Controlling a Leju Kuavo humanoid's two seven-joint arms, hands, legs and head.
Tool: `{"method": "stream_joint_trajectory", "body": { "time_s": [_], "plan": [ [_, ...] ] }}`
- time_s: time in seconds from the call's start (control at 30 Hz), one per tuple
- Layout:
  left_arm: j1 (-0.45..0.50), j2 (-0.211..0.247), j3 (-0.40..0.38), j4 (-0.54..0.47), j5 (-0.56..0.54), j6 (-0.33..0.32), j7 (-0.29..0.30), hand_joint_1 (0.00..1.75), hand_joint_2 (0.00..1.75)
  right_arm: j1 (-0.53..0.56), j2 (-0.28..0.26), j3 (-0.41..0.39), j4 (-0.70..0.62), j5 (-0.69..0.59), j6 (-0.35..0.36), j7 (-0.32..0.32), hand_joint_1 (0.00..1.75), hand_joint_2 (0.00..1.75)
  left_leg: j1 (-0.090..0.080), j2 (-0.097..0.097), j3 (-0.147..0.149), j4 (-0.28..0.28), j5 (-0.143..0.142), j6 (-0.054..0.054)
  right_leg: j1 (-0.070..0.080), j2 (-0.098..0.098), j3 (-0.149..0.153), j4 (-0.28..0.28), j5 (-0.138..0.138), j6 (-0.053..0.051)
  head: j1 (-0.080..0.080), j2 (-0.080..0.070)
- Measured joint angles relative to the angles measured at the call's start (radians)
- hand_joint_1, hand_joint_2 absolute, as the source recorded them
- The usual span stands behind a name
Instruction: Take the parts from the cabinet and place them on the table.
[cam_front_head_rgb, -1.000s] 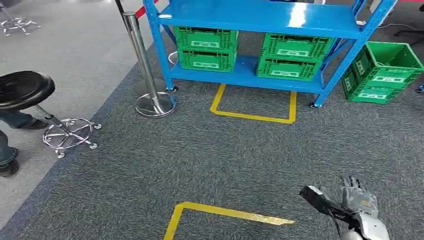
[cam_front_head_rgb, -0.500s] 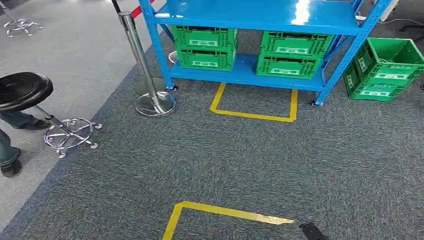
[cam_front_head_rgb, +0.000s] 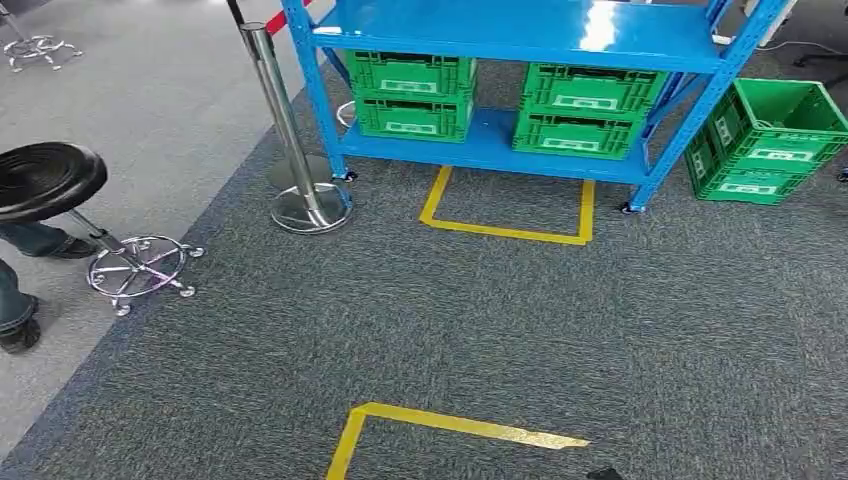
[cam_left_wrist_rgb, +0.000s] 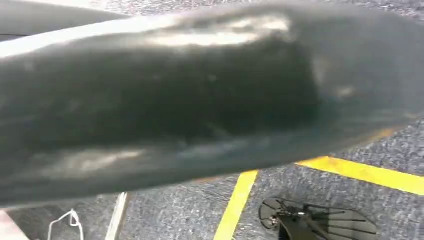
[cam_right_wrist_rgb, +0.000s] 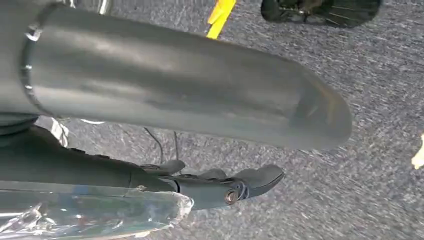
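The blue cabinet (cam_front_head_rgb: 520, 35) stands ahead across the carpet, with green crates (cam_front_head_rgb: 412, 92) (cam_front_head_rgb: 585, 105) on its lower shelf. At the bottom edge of the head view a dark tip of the black fixture on my right wrist pokes in, low on the right. In the right wrist view my right hand (cam_right_wrist_rgb: 220, 186) stretches dark fingers along a long dark piece, with crinkled clear plastic (cam_right_wrist_rgb: 90, 212) beside it. A broad blurred dark shape (cam_left_wrist_rgb: 200, 100) lies across the left wrist view, and I cannot tell how my left hand stands.
A chrome stanchion (cam_front_head_rgb: 300, 190) stands left of the cabinet, with a black stool (cam_front_head_rgb: 50, 180) and a person's shoes (cam_front_head_rgb: 20, 330) further left. A green crate (cam_front_head_rgb: 765, 140) sits on the floor to the right. Yellow tape frames (cam_front_head_rgb: 505, 232) (cam_front_head_rgb: 450, 425) mark the carpet.
My right hand with the black fixture on its wrist has sunk below the bottom edge of the head view; just the fixture's tip remains. The view has barely shifted.
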Motion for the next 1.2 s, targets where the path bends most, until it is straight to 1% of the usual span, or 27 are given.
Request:
{"method": "stream_joint_trajectory", "body": {
  "time_s": [0.13, 0.5, 0.6, 0.77, 0.97, 1.0, 1.03, 1.07, 1.1, 1.13, 1.17, 1.2],
  "plan": [
    [0.000, 0.000, 0.002, 0.000, 0.002, 0.002, -0.008, 0.00, 0.00, -0.001, 0.009, 0.000, 0.014, 0.026, 0.000, 0.010, 0.00, 0.00, 0.000, 0.000, 0.000, 0.000, 0.000, 0.000, 0.000, 0.000, 0.000, 0.000, 0.000, 0.000, 0.000, 0.000],
    [0.000, 0.000, 0.003, 0.000, 0.002, 0.003, -0.017, 0.00, 0.00, -0.002, 0.017, 0.000, 0.029, 0.031, 0.000, 0.013, 0.00, 0.00, 0.000, 0.000, 0.000, 0.000, -0.001, 0.001, 0.000, 0.000, 0.000, 0.000, 0.000, 0.000, 0.000, 0.000],
    [0.000, 0.000, 0.003, 0.000, 0.009, -0.005, -0.032, 0.00, 0.00, -0.001, 0.021, 0.000, 0.032, 0.031, 0.007, 0.015, 0.00, 0.00, 0.000, 0.000, 0.000, 0.000, -0.001, 0.001, 0.000, 0.000, 0.000, 0.000, 0.000, 0.000, 0.000, 0.000],
    [0.000, -0.004, 0.011, 0.000, 0.032, -0.029, -0.032, 0.00, 0.00, -0.001, 0.025, 0.000, 0.034, 0.026, 0.009, 0.026, 0.00, 0.00, 0.000, 0.000, 0.000, 0.000, -0.001, 0.001, 0.000, 0.000, 0.000, 0.000, 0.000, 0.000, 0.000, 0.000],
    [0.002, -0.007, 0.023, 0.000, 0.039, -0.025, -0.031, 0.00, 0.00, 0.003, 0.025, -0.004, 0.035, 0.013, 0.008, 0.031, 0.00, 0.00, 0.000, 0.000, 0.000, 0.000, -0.001, 0.002, 0.000, 0.000, 0.000, 0.000, 0.000, 0.000, 0.000, 0.000],
    [0.003, -0.006, 0.023, 0.000, 0.039, -0.023, -0.030, 0.00, 0.00, 0.004, 0.029, -0.006, 0.035, 0.013, 0.008, 0.031, 0.00, 0.00, -0.004, 0.000, -0.003, 0.010, -0.007, 0.011, -0.007, -0.001, 0.001, -0.005, 0.003, 0.008, 0.000, 0.000],
    [0.004, -0.006, 0.024, 0.000, 0.041, -0.021, -0.029, 0.00, 0.00, 0.005, 0.031, -0.006, 0.035, 0.012, 0.008, 0.031, 0.00, 0.00, -0.005, 0.000, -0.003, 0.010, -0.008, 0.020, -0.008, 0.000, 0.002, -0.005, 0.001, 0.011, -0.002, 0.000],
    [0.005, -0.005, 0.025, 0.000, 0.042, -0.019, -0.029, 0.00, 0.00, 0.005, 0.031, -0.008, 0.035, 0.012, 0.007, 0.031, 0.00, 0.00, -0.006, 0.000, -0.003, 0.009, -0.007, 0.025, -0.008, 0.000, 0.004, -0.006, 0.002, 0.012, -0.001, 0.000],
    [0.005, -0.005, 0.026, 0.001, 0.042, -0.018, -0.029, 0.00, 0.00, 0.005, 0.031, -0.008, 0.035, 0.012, 0.006, 0.031, 0.00, 0.00, -0.007, 0.000, -0.002, 0.006, -0.006, 0.029, -0.007, -0.001, 0.006, -0.012, 0.004, 0.016, -0.001, 0.000],
    [0.005, -0.006, 0.026, 0.001, 0.042, -0.017, -0.029, 0.00, 0.00, 0.004, 0.031, -0.008, 0.035, 0.012, 0.006, 0.031, 0.00, 0.00, -0.001, 0.001, 0.012, -0.020, 0.006, 0.037, -0.002, 0.000, 0.012, -0.017, 0.005, 0.020, -0.001, 0.000],
    [0.005, -0.009, 0.027, 0.001, 0.042, -0.018, -0.029, 0.00, 0.00, 0.005, 0.031, -0.008, 0.035, 0.012, 0.006, 0.031, 0.00, 0.00, 0.005, 0.004, 0.024, -0.038, 0.014, 0.036, -0.002, -0.002, 0.004, -0.003, -0.006, 0.019, 0.003, 0.000],
    [0.005, -0.011, 0.027, 0.001, 0.042, -0.017, -0.029, 0.00, 0.00, 0.005, 0.031, -0.009, 0.035, 0.012, 0.006, 0.031, 0.00, 0.00, 0.007, 0.005, 0.026, -0.042, 0.017, 0.043, -0.001, -0.001, -0.019, 0.048, -0.043, 0.020, 0.007, 0.000]
  ]
}}
